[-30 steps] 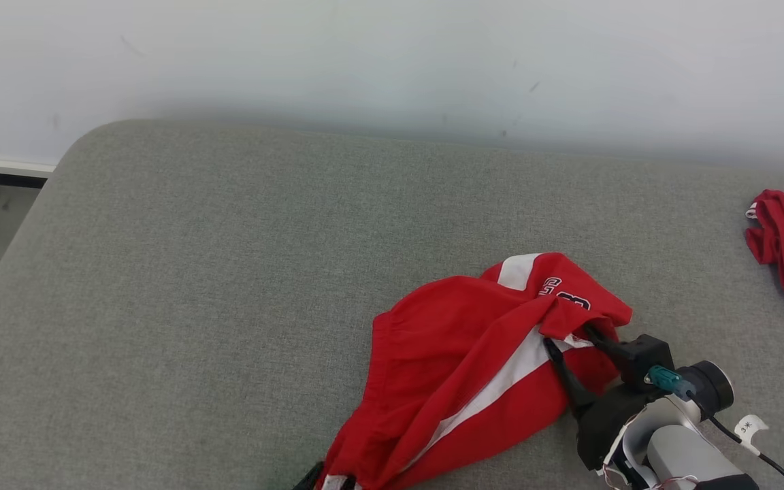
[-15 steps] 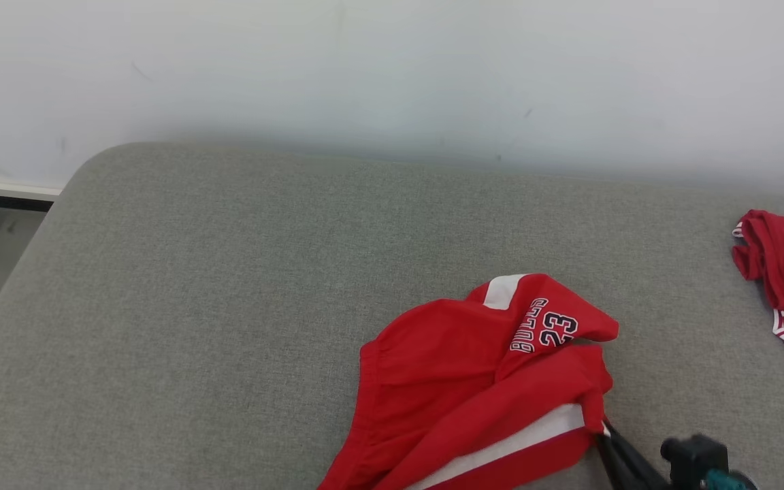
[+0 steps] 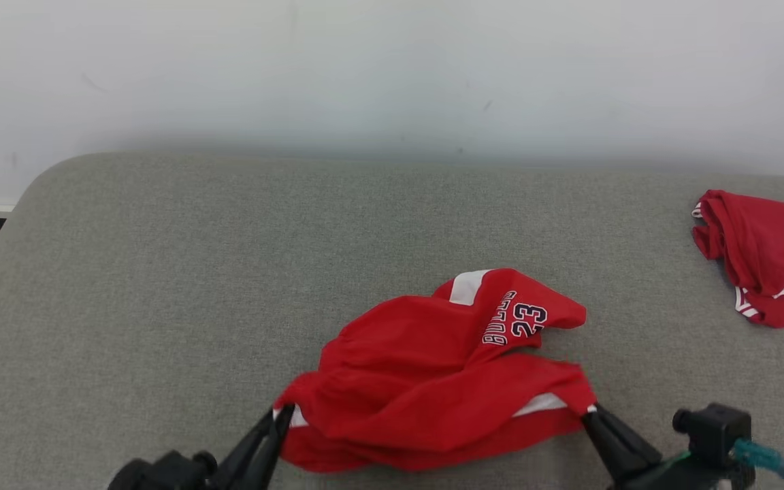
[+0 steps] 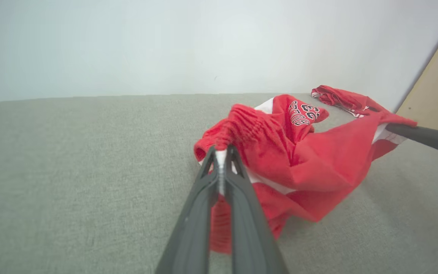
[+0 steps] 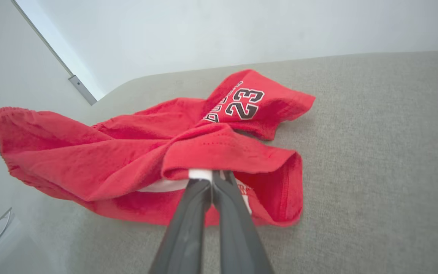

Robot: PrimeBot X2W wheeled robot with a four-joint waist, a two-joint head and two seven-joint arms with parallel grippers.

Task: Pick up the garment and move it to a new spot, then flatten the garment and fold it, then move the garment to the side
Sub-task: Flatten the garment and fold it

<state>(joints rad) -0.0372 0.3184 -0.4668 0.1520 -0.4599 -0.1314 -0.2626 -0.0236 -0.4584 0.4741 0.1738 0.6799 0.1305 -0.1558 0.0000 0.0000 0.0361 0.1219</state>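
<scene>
Red garment point(image 3: 426, 381), "23" print point(image 3: 528, 320), between both clamped tools

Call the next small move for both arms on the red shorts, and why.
Probably lift both grippers straight up together. The left gripper and right gripper are each shut on an opposite edge of the red shorts, whose bunched middle sags onto the grey cushion. Raising it clear should let it be carried without dragging.
</scene>
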